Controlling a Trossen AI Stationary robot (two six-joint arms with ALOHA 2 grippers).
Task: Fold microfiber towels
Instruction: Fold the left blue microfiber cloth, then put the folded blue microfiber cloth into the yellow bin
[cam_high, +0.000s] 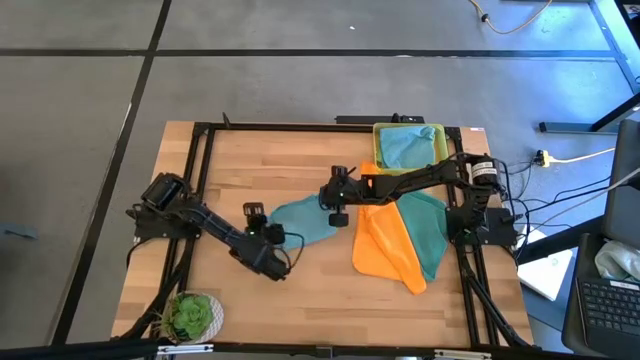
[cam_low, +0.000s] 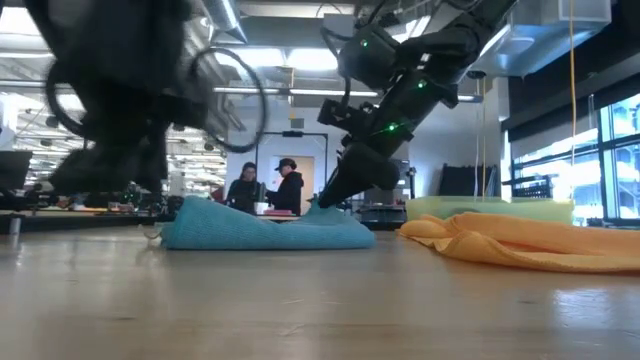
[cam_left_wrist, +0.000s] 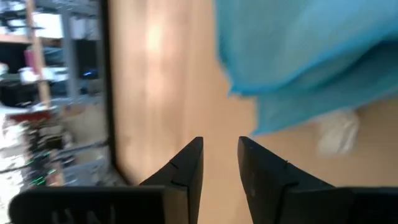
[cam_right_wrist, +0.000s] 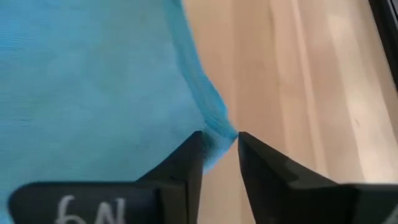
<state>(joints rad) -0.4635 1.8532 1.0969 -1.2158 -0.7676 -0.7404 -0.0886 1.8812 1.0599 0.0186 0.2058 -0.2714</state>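
Four towels are showing in these pictures, as far as I am counting. One blue towel is lying bunched on the tabletop, between the two tools. One orange towel is lying behind the right tool, on its arm's side, and it is partly covering one teal towel. One more light blue towel is sitting inside the single yellow tray, farther back beside the right arm. I am not finding a green one with certainty.

The left tool is hovering low over bare wood with its fingers spread a little. Nothing is sitting between them, and the blue towel is lying just ahead of its tips. The right tool is also standing with its fingers a little apart. The hem of the same towel is lying right at the gap, but they are not looking pressed on it.

I am judging the cloth to be light, soft and floppy. It is sagging and wrinkling wherever it is not supported, and its fluffy surface is probably gripping the wood a little. The best hold is probably at a corner or at the hem, one tool on each side, so that the edge is hanging straight for folding.
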